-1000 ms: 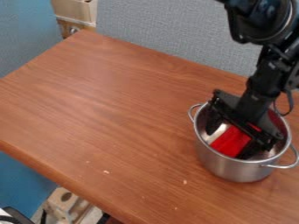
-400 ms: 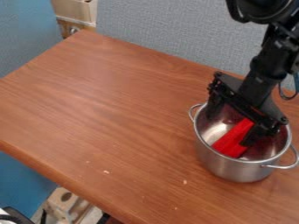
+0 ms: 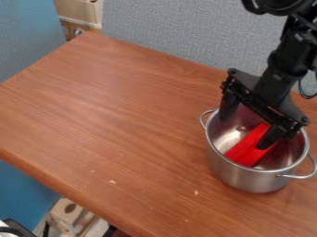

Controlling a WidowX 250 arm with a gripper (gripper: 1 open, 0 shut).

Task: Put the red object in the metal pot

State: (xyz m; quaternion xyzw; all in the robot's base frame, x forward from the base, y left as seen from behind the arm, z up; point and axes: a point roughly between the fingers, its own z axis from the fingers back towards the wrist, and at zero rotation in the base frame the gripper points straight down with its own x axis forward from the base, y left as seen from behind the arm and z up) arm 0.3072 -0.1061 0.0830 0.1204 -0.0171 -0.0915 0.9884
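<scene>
Red block (image 3: pixel 254 145) lying inside the metal pot (image 3: pixel 255 172) at lower right of the frame, leaning against the inner wall. Claw (image 3: pixel 264 113) spread wide just above the rim, holding nothing. To finish well: lift straight up, keep both fingers clear of rim and handles, avoid nudging the pot across the wooden table (image 3: pixel 99 102).

You get even, soft daylight with faint shadows. Glare streaks the metal pot (image 3: pixel 257 159) inside wall; the low-resolution frame blurs fine edges throughout.
</scene>
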